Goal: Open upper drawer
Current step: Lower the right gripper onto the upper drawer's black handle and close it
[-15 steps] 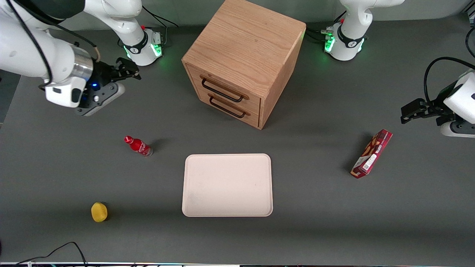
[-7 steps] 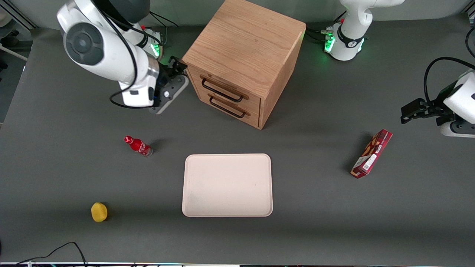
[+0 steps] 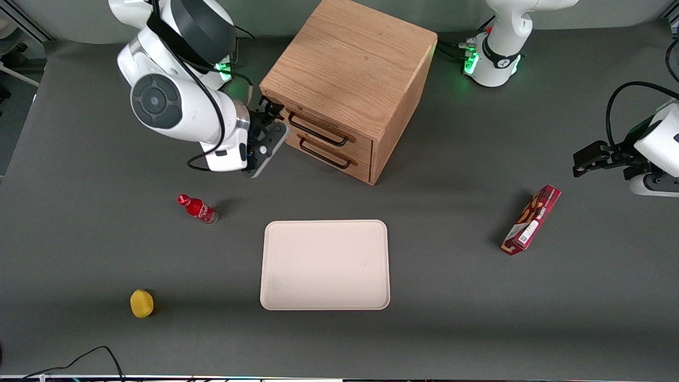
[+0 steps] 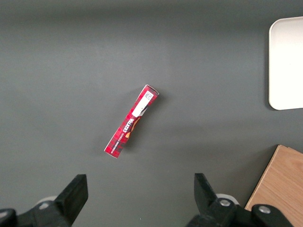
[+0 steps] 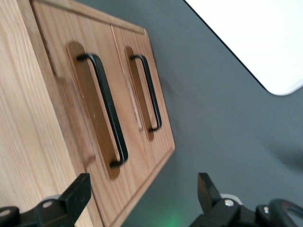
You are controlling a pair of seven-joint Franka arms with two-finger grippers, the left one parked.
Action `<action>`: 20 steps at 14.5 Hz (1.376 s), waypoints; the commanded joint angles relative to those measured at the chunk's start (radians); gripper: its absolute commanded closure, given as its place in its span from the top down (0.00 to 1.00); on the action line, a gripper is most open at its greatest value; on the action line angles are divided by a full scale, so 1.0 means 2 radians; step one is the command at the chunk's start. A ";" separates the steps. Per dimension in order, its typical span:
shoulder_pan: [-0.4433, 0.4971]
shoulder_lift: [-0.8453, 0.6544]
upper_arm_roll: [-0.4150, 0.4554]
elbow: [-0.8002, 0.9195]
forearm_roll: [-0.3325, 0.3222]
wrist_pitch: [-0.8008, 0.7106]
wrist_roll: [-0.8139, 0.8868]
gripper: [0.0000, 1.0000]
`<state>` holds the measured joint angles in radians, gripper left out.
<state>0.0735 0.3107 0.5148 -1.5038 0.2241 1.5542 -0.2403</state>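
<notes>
The wooden cabinet (image 3: pixel 350 69) stands at the back middle of the table. Its upper drawer (image 3: pixel 339 129) is shut, with a long black bar handle (image 3: pixel 316 129). The lower drawer (image 3: pixel 345 155) below it is shut too. My right gripper (image 3: pixel 270 112) hovers just in front of the cabinet's front face, at the end of the upper drawer toward the working arm. It is open and empty, touching nothing. In the right wrist view the gripper (image 5: pixel 142 194) has its fingers spread wide, with the upper drawer (image 5: pixel 57 56) and its handle (image 5: pixel 108 109) close ahead.
A red bottle (image 3: pixel 197 208) lies nearer the front camera than the gripper. A pale tray (image 3: pixel 324 264) sits mid-table and a yellow fruit (image 3: pixel 141 303) near the front edge. A red box (image 3: pixel 531 219) lies toward the parked arm's end, also in the left wrist view (image 4: pixel 131 121).
My right gripper has swept from the working arm's end of the table across to the cabinet's front corner and turned to face the drawers. Both drawers stay shut.
</notes>
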 commanded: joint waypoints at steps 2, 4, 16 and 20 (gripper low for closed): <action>0.022 0.033 -0.002 0.012 0.016 0.024 -0.006 1.00; 0.023 0.042 -0.002 0.009 0.015 0.040 -0.009 1.00; 0.065 0.080 -0.003 0.006 0.007 0.075 -0.009 1.00; 0.068 0.086 -0.003 0.000 0.005 0.082 -0.009 1.00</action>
<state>0.1997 0.4682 0.5166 -1.5049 0.2332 1.6948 -0.2434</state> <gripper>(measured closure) 0.000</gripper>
